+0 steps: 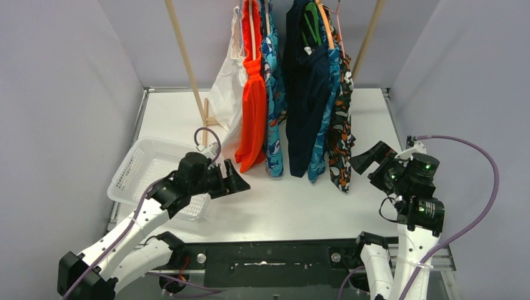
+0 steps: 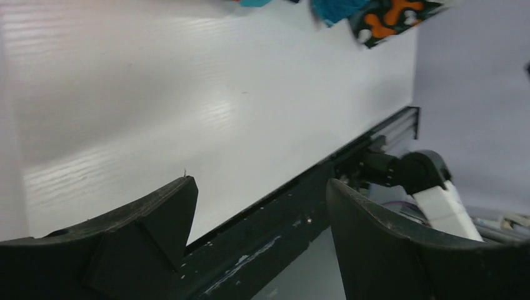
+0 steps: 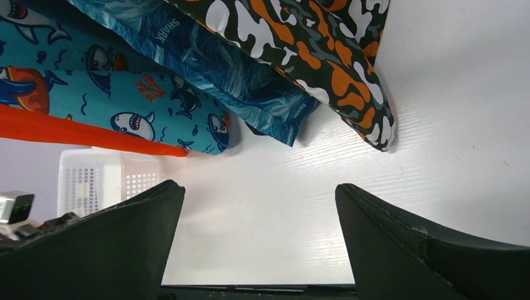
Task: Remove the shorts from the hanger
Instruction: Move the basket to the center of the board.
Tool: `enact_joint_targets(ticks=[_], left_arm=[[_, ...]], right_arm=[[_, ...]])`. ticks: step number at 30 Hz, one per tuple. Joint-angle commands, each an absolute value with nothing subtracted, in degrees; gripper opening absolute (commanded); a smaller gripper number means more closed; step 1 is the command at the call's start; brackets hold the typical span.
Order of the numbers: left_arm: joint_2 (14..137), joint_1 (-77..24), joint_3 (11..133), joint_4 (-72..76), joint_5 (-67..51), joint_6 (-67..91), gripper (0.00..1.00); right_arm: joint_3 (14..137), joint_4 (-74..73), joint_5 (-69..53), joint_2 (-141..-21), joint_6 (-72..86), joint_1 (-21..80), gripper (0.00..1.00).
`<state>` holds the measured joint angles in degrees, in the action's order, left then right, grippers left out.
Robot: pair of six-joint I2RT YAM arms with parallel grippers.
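Fingers (image 3: 406, 250) on right spread, empty; blue patterned shorts (image 3: 250, 87) read "SHARK".

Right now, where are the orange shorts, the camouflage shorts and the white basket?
orange shorts (image 1: 253, 109), top external view, middle of the hanging fabric
camouflage shorts (image 3: 300, 50), right wrist view, lower leg panel
white basket (image 1: 127, 166), top external view, left wall
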<state>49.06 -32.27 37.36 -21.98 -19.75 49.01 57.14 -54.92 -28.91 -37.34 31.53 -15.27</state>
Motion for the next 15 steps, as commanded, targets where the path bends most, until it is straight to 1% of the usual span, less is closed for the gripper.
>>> enact_joint_targets(ticks=[1, 4, 7, 11, 15], left_arm=[[52.23, -34.56, 42.14, -32.29, -4.11, 46.61, 0.75], [51.2, -34.41, 43.87, -38.26, 2.82, 45.75, 0.75], [47.76, -34.25, 43.44, -38.48, 3.93, 45.11, 0.75], [44.99, -33.94, 41.83, -36.52, 1.31, 45.09, 0.75], [45.48, -33.89, 42.88, -38.21, 2.42, 45.41, 0.75]], right_arm=[[57.42, -53.48, -28.28, -37.7, 30.92, -14.77, 0.98], [58.73, -55.56, -22.41, -38.9, 29.86, -14.76, 0.98], [59.59, -55.66, -18.72, -40.42, 29.16, -14.76, 0.98], [59.04, -53.76, -21.88, -42.57, 28.71, -14.66, 0.98], [57.82, -52.0, -23.22, -44.01, 28.27, -14.44, 0.99]])
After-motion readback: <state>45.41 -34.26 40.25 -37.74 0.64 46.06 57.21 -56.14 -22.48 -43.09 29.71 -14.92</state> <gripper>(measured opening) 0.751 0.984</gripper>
